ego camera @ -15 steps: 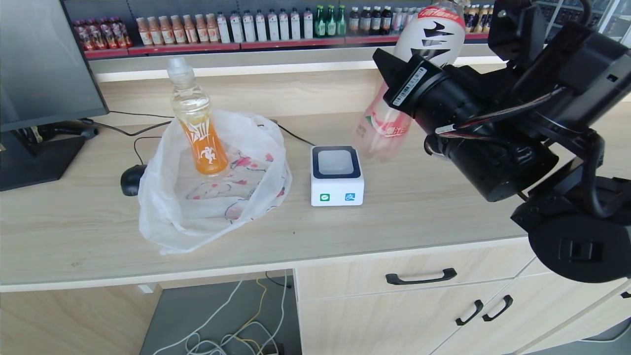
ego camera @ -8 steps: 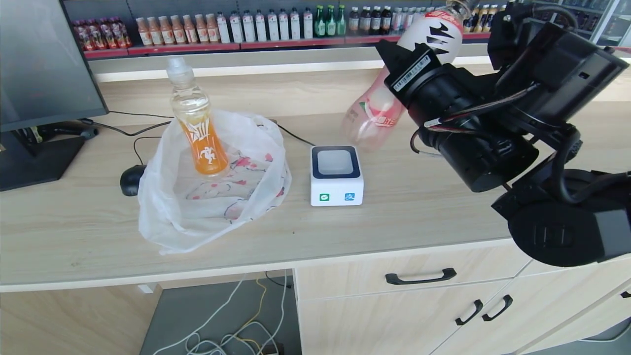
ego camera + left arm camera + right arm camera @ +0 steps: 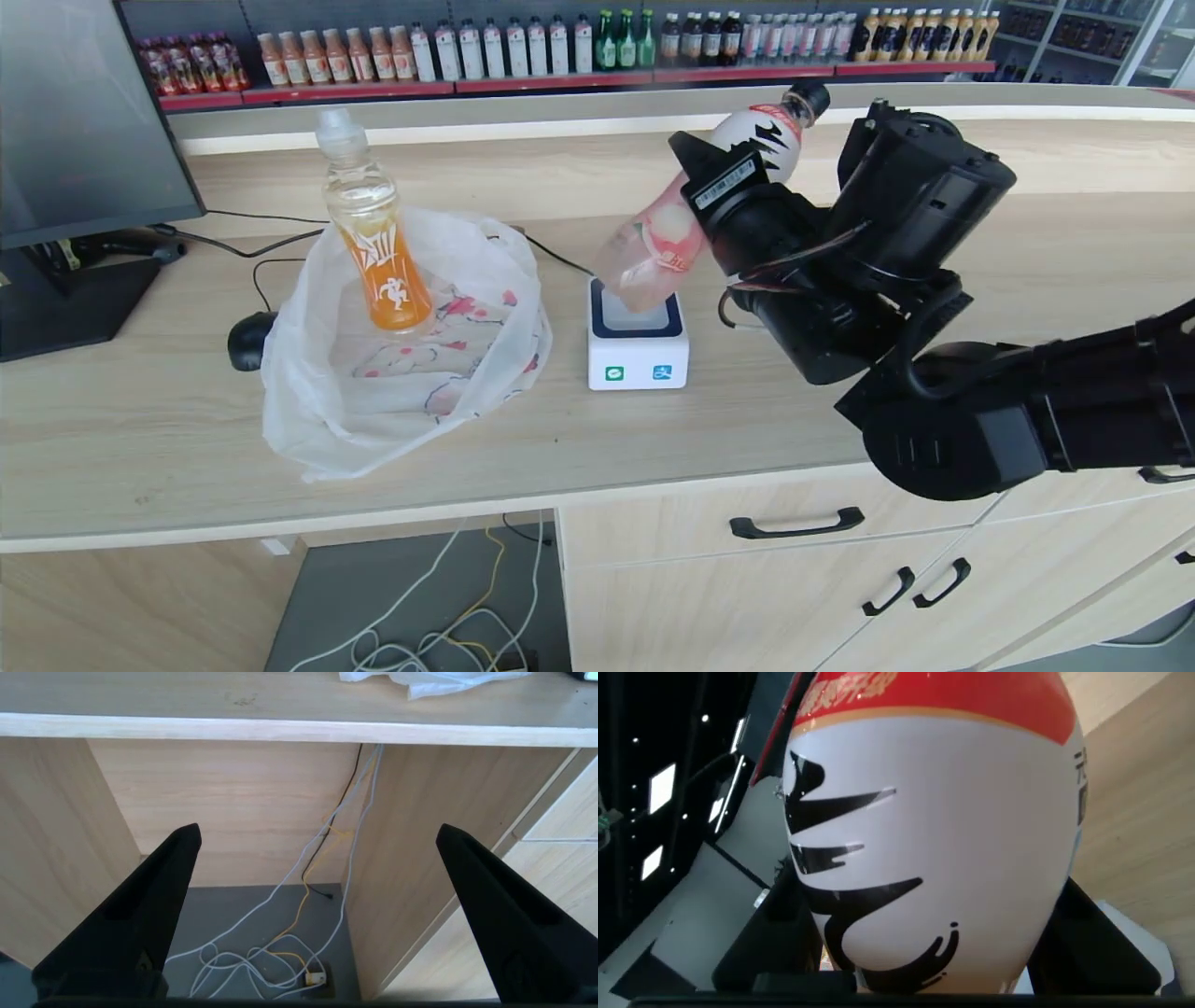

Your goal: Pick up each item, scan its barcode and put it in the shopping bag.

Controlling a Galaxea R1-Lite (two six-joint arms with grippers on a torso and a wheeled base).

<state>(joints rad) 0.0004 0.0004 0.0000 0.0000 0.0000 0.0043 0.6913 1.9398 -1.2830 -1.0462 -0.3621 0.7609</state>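
My right gripper (image 3: 714,191) is shut on a pink peach-drink bottle (image 3: 658,245) with a white, black and red upper label. The bottle is tilted, its base held high, in front of the glass top of the white barcode scanner (image 3: 639,347) in the head view. In the right wrist view the bottle (image 3: 929,831) sits close between the dark fingers. An orange drink bottle (image 3: 369,229) stands upright inside the white plastic shopping bag (image 3: 327,397) left of the scanner. My left gripper (image 3: 318,905) hangs open in front of the counter's edge, facing the cables under the counter.
A black monitor (image 3: 84,112) on its stand fills the counter's left end, with a black mouse (image 3: 248,341) and cables beside the bag. Shelves of bottled drinks (image 3: 523,42) run along the back. Drawers with black handles (image 3: 796,525) sit under the counter's front edge.
My right arm has swung left and down with the peach bottle, bringing its base from above the counter right of the scanner to high up in front of the scanner's window in the head view.
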